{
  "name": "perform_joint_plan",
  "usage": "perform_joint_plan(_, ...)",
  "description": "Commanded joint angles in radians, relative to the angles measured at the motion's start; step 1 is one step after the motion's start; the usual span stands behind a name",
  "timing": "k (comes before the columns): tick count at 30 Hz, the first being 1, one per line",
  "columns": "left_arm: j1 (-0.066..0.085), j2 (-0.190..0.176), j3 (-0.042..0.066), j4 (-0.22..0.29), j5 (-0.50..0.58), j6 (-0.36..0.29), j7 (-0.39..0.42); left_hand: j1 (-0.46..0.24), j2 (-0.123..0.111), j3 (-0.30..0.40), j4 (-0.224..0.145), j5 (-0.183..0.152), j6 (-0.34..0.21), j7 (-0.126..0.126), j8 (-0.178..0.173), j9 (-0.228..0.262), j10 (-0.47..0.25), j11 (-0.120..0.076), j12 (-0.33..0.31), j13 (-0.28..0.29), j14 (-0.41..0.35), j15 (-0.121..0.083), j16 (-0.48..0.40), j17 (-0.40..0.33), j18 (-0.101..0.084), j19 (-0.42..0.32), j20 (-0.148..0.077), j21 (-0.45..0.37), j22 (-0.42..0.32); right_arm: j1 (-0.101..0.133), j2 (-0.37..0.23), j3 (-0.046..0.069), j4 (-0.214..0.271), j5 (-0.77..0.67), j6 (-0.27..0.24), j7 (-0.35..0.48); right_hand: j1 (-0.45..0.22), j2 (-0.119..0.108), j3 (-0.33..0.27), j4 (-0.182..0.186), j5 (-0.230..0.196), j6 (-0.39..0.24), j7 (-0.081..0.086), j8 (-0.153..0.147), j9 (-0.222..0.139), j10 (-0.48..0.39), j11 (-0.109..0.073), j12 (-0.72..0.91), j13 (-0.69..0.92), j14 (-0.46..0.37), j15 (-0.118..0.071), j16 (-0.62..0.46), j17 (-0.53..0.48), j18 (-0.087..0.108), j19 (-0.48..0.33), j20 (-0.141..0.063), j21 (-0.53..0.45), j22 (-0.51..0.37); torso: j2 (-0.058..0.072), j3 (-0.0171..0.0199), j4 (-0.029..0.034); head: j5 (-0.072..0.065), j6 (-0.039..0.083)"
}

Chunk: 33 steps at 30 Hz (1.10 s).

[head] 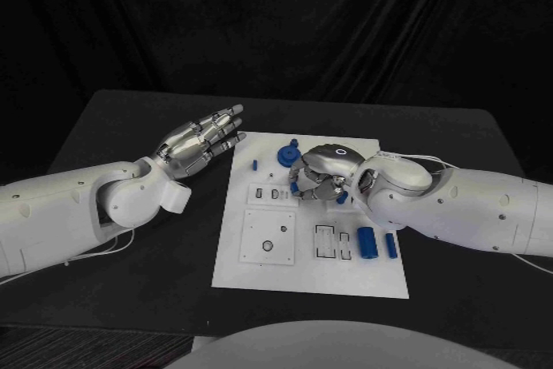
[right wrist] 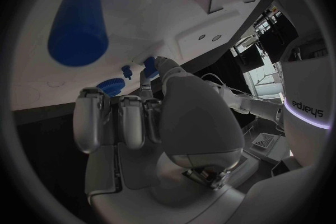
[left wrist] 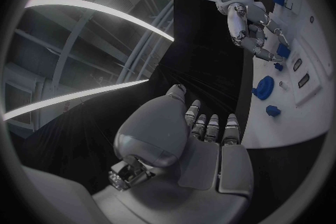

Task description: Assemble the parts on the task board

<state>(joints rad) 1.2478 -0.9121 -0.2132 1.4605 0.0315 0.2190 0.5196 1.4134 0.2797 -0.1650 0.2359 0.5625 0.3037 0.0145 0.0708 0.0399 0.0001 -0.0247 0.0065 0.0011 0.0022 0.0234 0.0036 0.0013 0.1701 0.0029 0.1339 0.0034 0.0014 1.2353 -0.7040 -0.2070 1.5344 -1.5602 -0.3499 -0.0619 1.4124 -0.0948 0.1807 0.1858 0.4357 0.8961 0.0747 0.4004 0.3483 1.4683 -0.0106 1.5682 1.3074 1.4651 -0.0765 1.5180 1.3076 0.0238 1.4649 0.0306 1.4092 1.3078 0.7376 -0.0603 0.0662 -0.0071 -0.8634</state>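
1. The white task board (head: 346, 277) is lying mid-table on the black table (head: 138, 129), w/ the right arm (head: 484, 209) reaching over its right half and covering part of it.
2. The right hand (head: 320, 176) is being held low over the board's upper middle, fingers curled downward. A small blue part (head: 296, 188) is seen at its fingertips; in the left wrist view a blue piece (left wrist: 283, 50) is sitting against those fingers, but whether it is being gripped or only touched cannot be told.
3. The left hand (head: 203, 142) is being held above bare table just left of the board's upper left corner, fingers straight and close together, nothing in them; in the left wrist view the fingers (left wrist: 212, 127) are seen extended side by side, apart from the board.
4. A blue gear-like disc (head: 286, 155) is lying near the board's top left, w/ a small blue piece (head: 255, 164) beside it, near the left edge.
5. A blue cylinder (head: 367, 242) and a slimmer blue bar (head: 391, 245) are lying side by side at the board's right, just under the right forearm. Another blue part, under the right hand, is looming large in the right wrist view.
6. A raised white square plate (head: 268, 236) w/ a central hole is sitting on the board's lower left; slotted rectangular recesses (head: 334, 242) are seen between it and the cylinder.
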Motion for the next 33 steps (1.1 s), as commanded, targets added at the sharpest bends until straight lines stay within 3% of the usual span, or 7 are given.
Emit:
perform_joint_plan(1,-0.002,0.002,0.001,0.001,-0.004,0.019,0.007,0.007,0.0,0.003,-0.003,0.005,-0.001,0.007,0.004,0.001,0.0,0.009,-0.007,-0.001,-0.002,0.006,-0.004,-0.001,0.008,-0.003,0.007,-0.003,-0.001,-0.007,0.003,-0.001,-0.004,-0.007,0.0,-0.021,-0.006,0.004,0.0,-0.006,-0.002,-0.002,0.004,-0.002,0.019,0.103,0.008,0.003,0.263,0.091,0.007,-0.007,0.198,0.019,0.023,0.007,-0.007,0.198,0.0,-0.0001,0.0004,0.001,-0.002)
perform_joint_plan(9,-0.002,0.001,0.001,0.0,-0.004,0.021,0.002,0.007,0.001,0.005,-0.003,0.006,-0.002,0.008,0.004,0.001,0.0,0.011,-0.007,-0.001,-0.002,0.007,-0.004,-0.001,0.008,-0.003,0.007,-0.003,-0.001,-0.013,0.012,-0.001,-0.01,-0.007,-0.001,-0.022,-0.011,0.005,0.001,-0.01,-0.013,-0.015,0.009,-0.009,0.015,0.103,0.01,0.003,0.263,0.091,0.01,-0.008,0.197,0.02,0.022,0.01,-0.01,0.197,-0.001,-0.0004,0.0005,0.0,-0.008)
perform_joint_plan(15,-0.002,0.001,0.001,0.0,-0.004,0.022,0.0,0.007,0.001,0.005,-0.003,0.006,-0.002,0.008,0.004,0.001,0.0,0.011,-0.007,-0.001,-0.002,0.007,-0.004,-0.001,0.008,-0.003,0.007,-0.003,-0.001,-0.014,0.016,-0.001,-0.012,-0.007,0.008,-0.026,-0.028,0.01,-0.001,-0.02,-0.106,-0.031,0.013,-0.021,0.007,0.103,0.01,0.003,0.263,0.09,0.011,-0.009,0.194,0.021,0.022,0.015,-0.015,0.197,0.0,0.0,0.0007,-0.002,-0.009)
perform_joint_plan(23,-0.002,0.001,0.001,-0.001,-0.004,0.023,-0.002,0.007,0.002,0.006,-0.004,0.006,-0.001,0.008,0.005,0.001,0.0,0.011,-0.007,-0.001,-0.002,0.007,-0.004,-0.001,0.008,-0.003,0.007,-0.003,-0.001,-0.015,0.019,-0.001,-0.012,-0.007,0.013,-0.027,-0.028,0.01,-0.001,-0.024,-0.119,-0.032,0.013,-0.023,0.005,0.103,0.01,0.003,0.263,0.09,0.011,-0.011,0.192,0.021,0.021,0.014,-0.018,0.196,0.0,-0.0006,0.0001,-0.001,-0.009)
perform_joint_plan(33,-0.002,0.001,0.001,-0.001,-0.004,0.024,-0.004,0.007,0.002,0.007,-0.004,0.006,-0.001,0.009,0.005,0.001,0.0,0.012,-0.007,-0.001,-0.002,0.007,-0.004,-0.001,0.008,-0.003,0.008,-0.003,-0.001,-0.015,0.023,-0.001,-0.012,-0.007,0.022,-0.027,-0.05,-0.003,-0.021,-0.028,-0.212,-0.098,0.021,-0.061,-0.018,0.103,0.01,0.003,0.263,0.088,0.011,-0.015,0.185,0.023,0.02,0.014,-0.028,0.195,0.0,-0.0001,0.0002,-0.001,-0.009)
